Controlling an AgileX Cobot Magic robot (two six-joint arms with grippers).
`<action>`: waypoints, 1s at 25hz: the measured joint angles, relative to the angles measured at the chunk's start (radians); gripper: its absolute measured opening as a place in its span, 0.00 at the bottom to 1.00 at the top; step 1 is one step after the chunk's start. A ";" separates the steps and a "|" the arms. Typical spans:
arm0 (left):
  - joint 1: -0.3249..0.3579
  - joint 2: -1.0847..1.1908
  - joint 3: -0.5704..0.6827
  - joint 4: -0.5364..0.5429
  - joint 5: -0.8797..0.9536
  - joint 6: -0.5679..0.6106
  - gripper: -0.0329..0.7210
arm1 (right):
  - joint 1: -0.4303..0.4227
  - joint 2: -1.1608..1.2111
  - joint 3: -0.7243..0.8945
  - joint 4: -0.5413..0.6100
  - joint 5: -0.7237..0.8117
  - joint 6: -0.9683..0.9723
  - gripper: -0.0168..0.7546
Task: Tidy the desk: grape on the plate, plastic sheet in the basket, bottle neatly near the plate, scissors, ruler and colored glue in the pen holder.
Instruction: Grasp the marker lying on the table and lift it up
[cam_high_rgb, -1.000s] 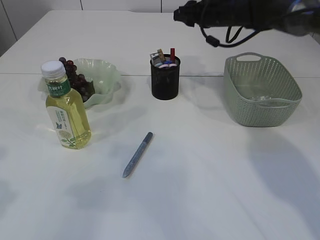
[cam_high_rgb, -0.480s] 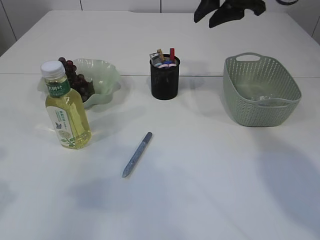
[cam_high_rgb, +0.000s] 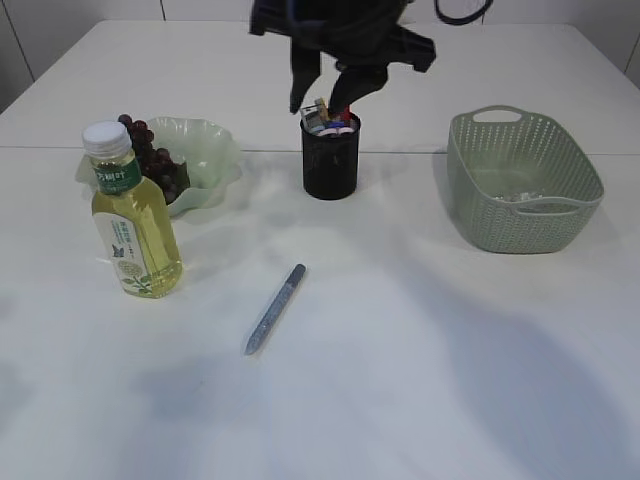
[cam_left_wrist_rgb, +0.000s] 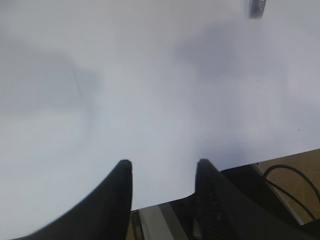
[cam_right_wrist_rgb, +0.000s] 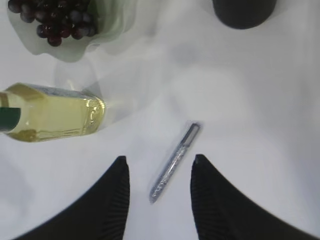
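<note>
The glitter glue pen (cam_right_wrist_rgb: 175, 162) lying flat on the bench (cam_high_rgb: 420, 380) looks light, slim, slippery; pinch mid-barrel. Right gripper (cam_right_wrist_rgb: 157, 200) fingers spread, empty, as are the left's (cam_left_wrist_rgb: 162, 192).

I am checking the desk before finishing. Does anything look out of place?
Yes. A glitter glue pen lies alone on the bare table, between the bottle and the black pen holder, not in the holder.
</note>
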 joint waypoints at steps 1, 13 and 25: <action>0.000 0.000 0.000 0.000 0.000 0.000 0.45 | 0.027 0.000 0.000 -0.020 0.000 0.044 0.46; 0.000 0.000 0.000 -0.002 0.002 0.001 0.45 | 0.153 0.143 -0.002 -0.086 0.001 0.583 0.46; 0.000 0.000 0.000 -0.012 -0.012 0.001 0.45 | 0.161 0.264 -0.003 -0.099 -0.001 0.769 0.46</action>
